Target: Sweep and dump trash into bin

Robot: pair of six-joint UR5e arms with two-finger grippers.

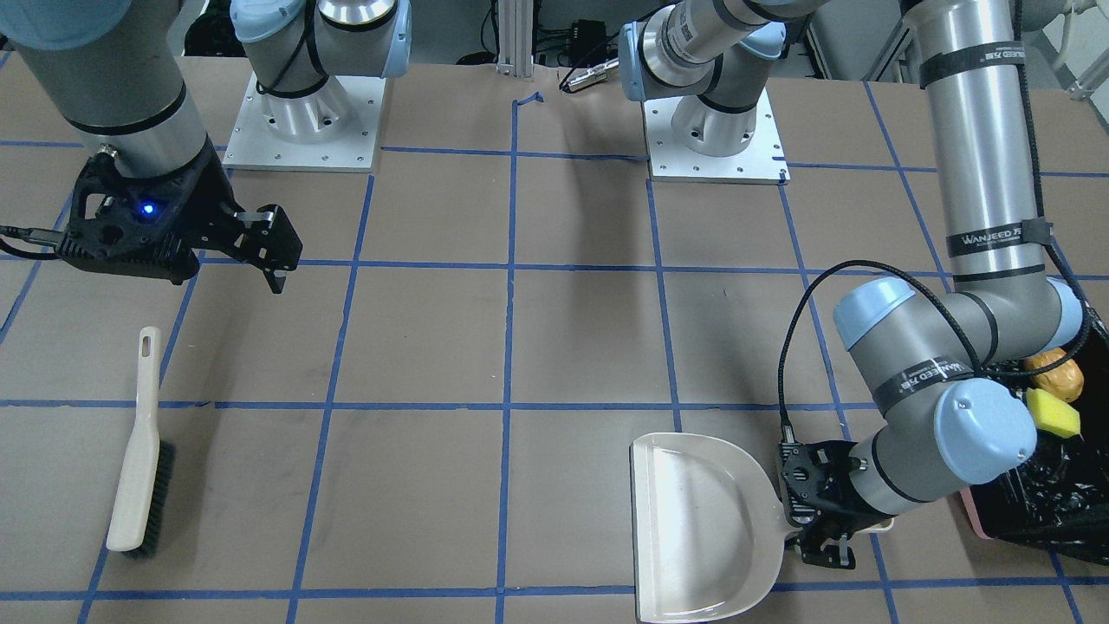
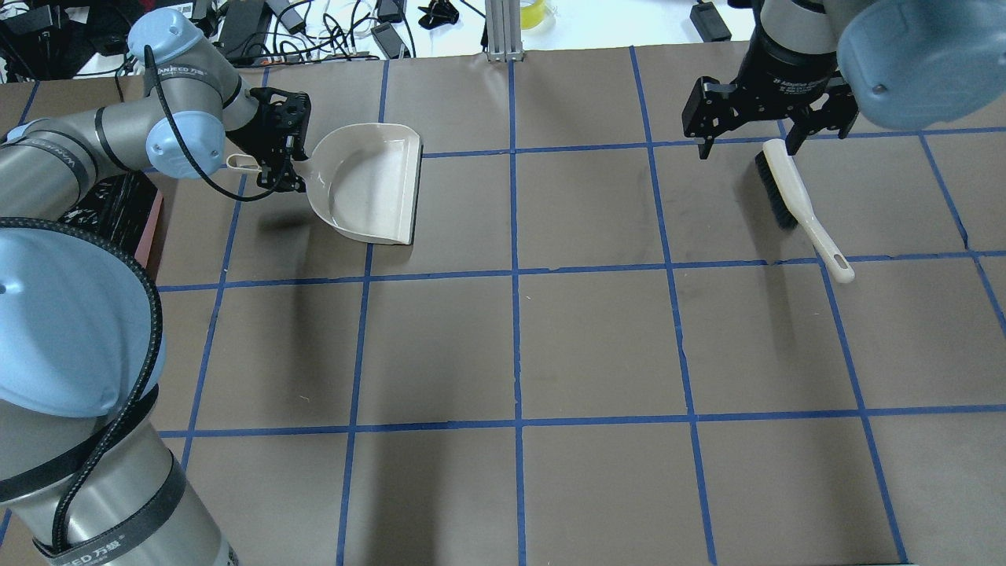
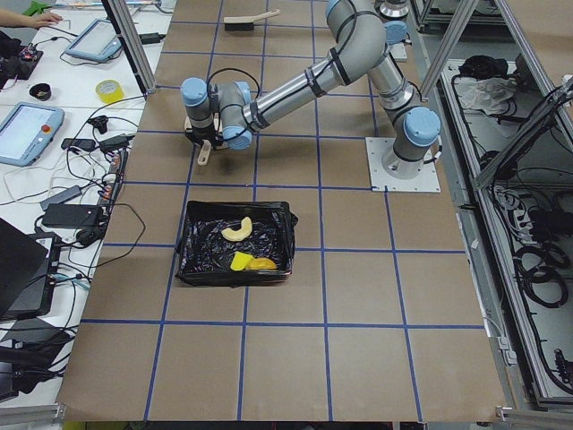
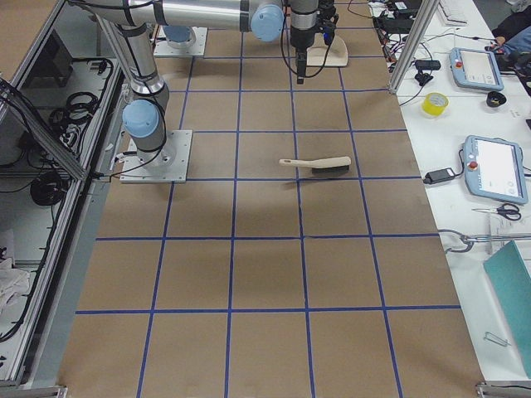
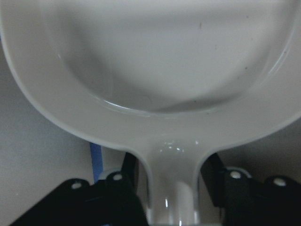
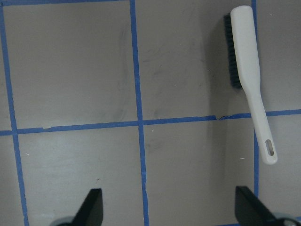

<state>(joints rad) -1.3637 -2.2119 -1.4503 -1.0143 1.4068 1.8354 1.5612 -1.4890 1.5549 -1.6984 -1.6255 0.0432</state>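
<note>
The pink bin with a black bag [image 3: 192, 255] holds the trash: a tan croissant piece [image 3: 236, 229], a yellow-green sponge [image 3: 240, 261] and a golden-brown lump [image 3: 261, 263]. The front view shows the lump [image 1: 1059, 373] and the sponge [image 1: 1053, 414] in the bin [image 1: 1057, 503]. My left gripper [image 2: 287, 161] is opening around the handle of the cream dustpan [image 2: 369, 185], which lies flat and empty on the table beside the bin. In the left wrist view the fingers [image 5: 130, 172] stand apart on either side of the handle. My right gripper [image 2: 747, 145] is open and empty above the cream brush [image 2: 794, 196].
The brush [image 1: 139, 459] lies flat on the brown paper with blue tape lines. The two arm base plates [image 1: 303, 130] stand at the robot's edge. Cables and tablets [image 3: 31, 125] lie on the white side bench.
</note>
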